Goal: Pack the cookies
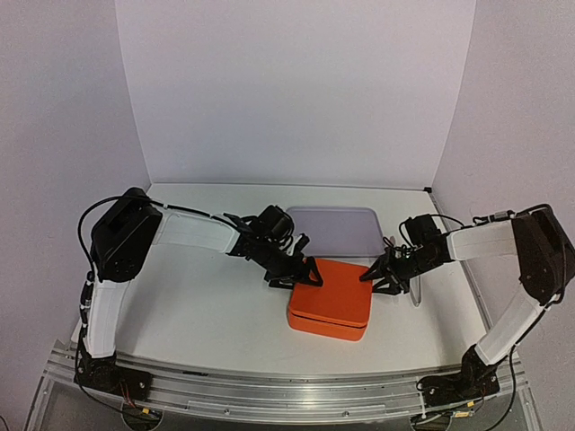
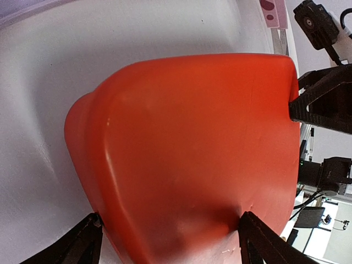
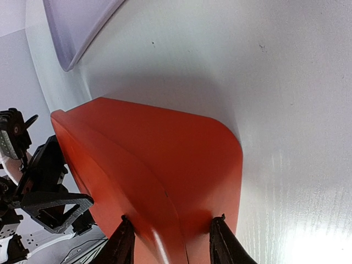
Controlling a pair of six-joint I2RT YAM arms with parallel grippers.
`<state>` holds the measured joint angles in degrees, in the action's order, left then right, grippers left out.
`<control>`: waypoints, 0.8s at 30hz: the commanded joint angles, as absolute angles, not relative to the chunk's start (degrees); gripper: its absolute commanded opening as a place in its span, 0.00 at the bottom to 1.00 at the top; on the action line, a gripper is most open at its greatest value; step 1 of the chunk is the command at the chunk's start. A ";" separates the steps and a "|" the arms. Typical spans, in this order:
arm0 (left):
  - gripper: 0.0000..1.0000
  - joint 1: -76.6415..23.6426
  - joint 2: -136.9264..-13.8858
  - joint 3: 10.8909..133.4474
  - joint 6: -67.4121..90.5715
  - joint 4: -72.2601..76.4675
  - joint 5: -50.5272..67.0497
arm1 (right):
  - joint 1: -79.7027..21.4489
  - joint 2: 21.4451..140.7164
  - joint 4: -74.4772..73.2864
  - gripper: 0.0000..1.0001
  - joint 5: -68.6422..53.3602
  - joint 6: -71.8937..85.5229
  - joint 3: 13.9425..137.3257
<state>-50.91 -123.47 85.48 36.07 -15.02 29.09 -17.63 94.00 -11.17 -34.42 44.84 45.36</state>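
Note:
No cookies show in any view. A closed orange box point(image 1: 331, 301) sits on the white table between my arms and hides its inside. My left gripper point(image 1: 301, 274) is open, with its fingers spread wide over the box's far left corner. In the left wrist view point(image 2: 176, 242) one finger lies beside the box point(image 2: 192, 137) and the other touches its top. My right gripper point(image 1: 379, 277) is open and straddles the box's far right corner. In the right wrist view point(image 3: 171, 239) both tips rest against the box point(image 3: 165, 154).
A shallow translucent lavender tray point(image 1: 332, 229) lies just behind the box and also shows in the right wrist view point(image 3: 77, 27). A thin pale object point(image 1: 415, 292) lies beneath the right gripper. White walls enclose the table at the back and sides.

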 commanded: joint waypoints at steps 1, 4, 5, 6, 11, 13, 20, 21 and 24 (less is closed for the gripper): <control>0.83 -52.32 -122.05 83.95 36.89 -12.19 28.67 | -19.50 97.25 -9.30 0.38 -34.06 44.62 44.67; 0.83 -52.29 -121.03 83.79 37.40 -11.88 27.36 | -19.49 97.02 -9.38 0.45 -35.49 44.61 45.61; 0.84 -52.29 -120.46 83.91 37.35 -11.92 26.71 | -19.46 96.43 -9.42 0.48 -36.30 44.85 45.98; 0.85 -52.29 -119.72 84.14 37.23 -12.21 25.93 | -19.45 95.49 -9.59 0.52 -36.70 45.15 46.18; 0.97 -52.30 -115.14 83.40 37.14 -14.27 21.70 | -19.73 90.62 -12.30 0.64 -38.24 46.16 45.37; 1.00 -52.37 -113.29 81.43 37.87 -14.26 21.34 | -19.93 88.73 -12.88 0.66 -38.71 47.13 43.85; 1.00 -52.59 -109.75 74.23 42.13 -15.38 25.76 | -22.36 86.66 -13.80 0.66 -39.84 49.66 40.84; 1.00 -52.72 -109.37 73.30 42.57 -16.24 25.85 | -22.98 86.63 -14.09 0.66 -40.16 49.94 40.66; 1.00 -52.85 -108.68 71.16 43.66 -18.10 25.87 | -24.87 85.86 -14.94 0.66 -39.89 50.67 39.43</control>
<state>-52.40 -111.37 74.02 41.10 -15.05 24.83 -22.44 87.75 -12.85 -38.33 48.78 41.05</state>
